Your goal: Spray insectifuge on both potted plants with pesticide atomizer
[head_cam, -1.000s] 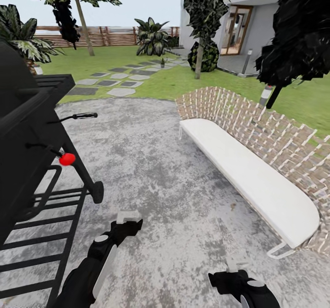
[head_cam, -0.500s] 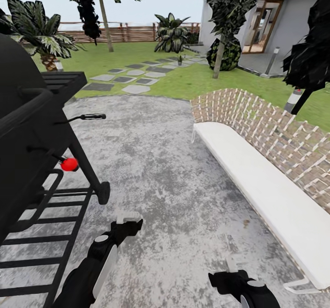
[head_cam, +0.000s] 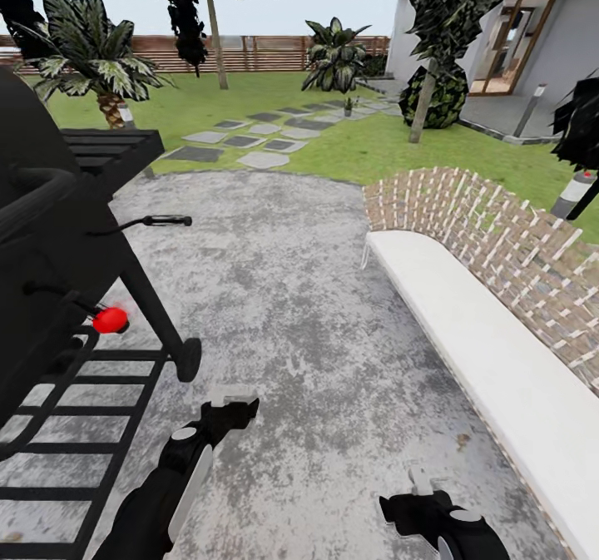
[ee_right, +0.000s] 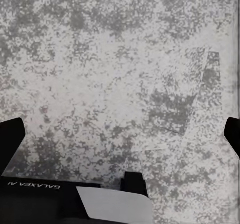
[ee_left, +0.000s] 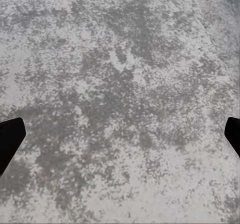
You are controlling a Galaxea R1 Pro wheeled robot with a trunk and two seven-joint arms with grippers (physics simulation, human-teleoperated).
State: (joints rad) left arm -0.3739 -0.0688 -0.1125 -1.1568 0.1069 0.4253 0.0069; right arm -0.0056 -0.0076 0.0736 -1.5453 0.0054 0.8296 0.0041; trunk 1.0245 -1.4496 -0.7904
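Note:
The pesticide atomizer is out of view. In the head view, the garden's lawn (head_cam: pixel 349 148) lies far ahead. One small potted plant (head_cam: pixel 348 105) stands by the stepping stones (head_cam: pixel 264 160), too small to make out in detail. My left gripper (head_cam: pixel 233 397) hangs low over the grey paving (head_cam: pixel 291 294), and my right gripper (head_cam: pixel 420 482) is at the lower right. In the left wrist view the left gripper (ee_left: pixel 120 139) is open over bare paving. The right gripper (ee_right: pixel 120 134) is also open in the right wrist view, holding nothing.
A black grill (head_cam: pixel 58 235) with a red knob (head_cam: pixel 110 320) stands close on the left. A white bench (head_cam: pixel 491 352) with a curved woven backrest (head_cam: pixel 499 227) runs along the right. Trees, a palm plant (head_cam: pixel 91 52) and a brown fence (head_cam: pixel 258 52) border the lawn.
The camera has turned left and moved on: bench and house slid right, the palm and fence came further into view. Both arms keep the same pose.

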